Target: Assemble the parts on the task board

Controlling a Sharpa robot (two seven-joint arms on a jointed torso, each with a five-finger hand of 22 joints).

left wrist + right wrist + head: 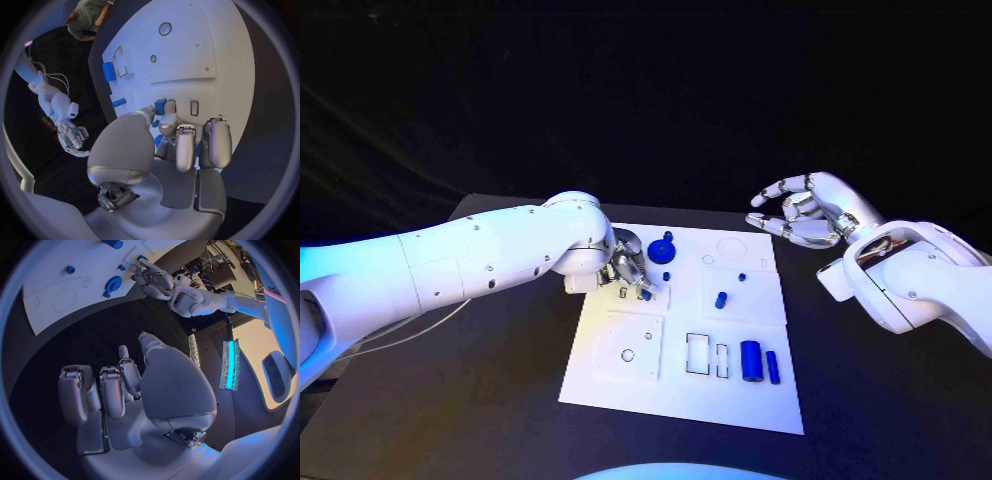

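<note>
Task board (pixel 733 400) lies mid-table, long axis running near to far, with bare black table (pixel 877 400) on all sides of it.

Left hand (pixel 620 270) is held above the board's far-left area, fingers curled over the surface next to a small blue part (pixel 160 105) and two slots. Whether it actually grips that part or only hovers over it: cannot tell.

Right hand (pixel 805 210) hovers above the table off the board's far-right corner, well apart from every part. Fingers curled in, nothing in them.

Parts on the board: a round blue knob (pixel 662 251) at the far edge, just right of the left hand; a small blue peg (pixel 721 299) mid-board; two blue cylinders (pixel 760 361) side by side near the right edge, beside a rectangular cutout (pixel 698 353).

Near-left plate section with a round hole (pixel 627 354) carries no parts. Right edge and near edge of the board are open.
</note>
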